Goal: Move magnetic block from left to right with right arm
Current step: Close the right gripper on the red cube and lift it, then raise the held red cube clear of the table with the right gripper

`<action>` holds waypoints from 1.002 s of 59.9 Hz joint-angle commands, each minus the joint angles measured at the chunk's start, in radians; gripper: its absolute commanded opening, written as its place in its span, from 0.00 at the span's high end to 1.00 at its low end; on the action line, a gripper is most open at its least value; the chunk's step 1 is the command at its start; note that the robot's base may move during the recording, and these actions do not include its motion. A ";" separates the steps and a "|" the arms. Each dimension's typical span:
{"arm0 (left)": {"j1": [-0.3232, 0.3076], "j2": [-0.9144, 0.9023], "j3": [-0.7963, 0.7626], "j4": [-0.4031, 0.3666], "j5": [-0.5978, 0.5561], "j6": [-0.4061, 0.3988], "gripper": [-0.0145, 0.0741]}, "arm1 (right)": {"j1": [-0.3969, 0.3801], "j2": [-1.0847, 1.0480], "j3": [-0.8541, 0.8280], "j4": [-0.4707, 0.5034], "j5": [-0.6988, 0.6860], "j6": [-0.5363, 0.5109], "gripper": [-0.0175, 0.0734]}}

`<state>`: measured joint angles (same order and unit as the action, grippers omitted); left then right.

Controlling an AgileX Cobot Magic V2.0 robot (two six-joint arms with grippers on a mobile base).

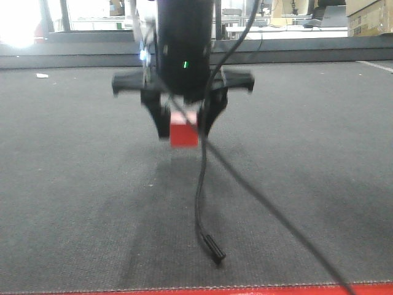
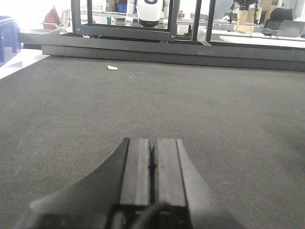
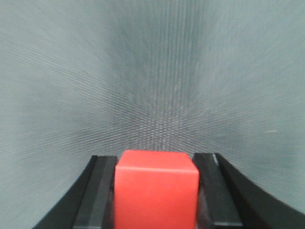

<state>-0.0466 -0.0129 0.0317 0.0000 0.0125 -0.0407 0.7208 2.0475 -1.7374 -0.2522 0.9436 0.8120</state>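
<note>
The magnetic block [image 3: 156, 191], a plain matte red cube, sits level, gripped squarely inside the right tool [image 1: 184, 130].

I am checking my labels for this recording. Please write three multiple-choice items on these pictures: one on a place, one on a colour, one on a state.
1. How do the jaws of the left gripper stand? A. shut, nothing between them B. wide open C. shut on a block
2. Where is the magnetic block? A. between the left gripper's jaws B. between the jaws of the right gripper C. inside a box
3. What colour is the block? A. blue B. green C. red
Answers: 1 A, left wrist view shows them pressed together, empty; 2 B, right wrist view shows black jaws on both sides of it; 3 C, both views show it red.
</note>
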 commanded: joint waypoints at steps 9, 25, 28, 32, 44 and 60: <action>-0.003 -0.014 0.010 0.000 -0.092 -0.007 0.97 | -0.062 -0.247 -0.010 -0.035 -0.026 -0.126 0.60; -0.003 -0.014 0.010 0.000 -0.092 -0.007 0.97 | -0.193 -0.522 0.249 -0.035 -0.078 -0.237 0.60; -0.003 -0.014 0.010 0.000 -0.092 -0.007 0.97 | -0.228 -0.576 0.326 -0.035 -0.095 -0.258 0.60; -0.003 -0.014 0.010 0.000 -0.092 -0.007 0.97 | -0.270 -0.669 0.424 -0.035 -0.126 -0.288 0.60; -0.003 -0.014 0.010 0.000 -0.092 -0.007 0.97 | -0.389 -0.930 0.708 -0.018 -0.222 -0.394 0.60; -0.003 -0.014 0.010 0.000 -0.092 -0.007 0.97 | -0.445 -1.278 0.987 0.006 -0.285 -0.475 0.60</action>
<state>-0.0466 -0.0129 0.0317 0.0000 0.0125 -0.0407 0.2829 0.8735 -0.7769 -0.2378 0.7435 0.3635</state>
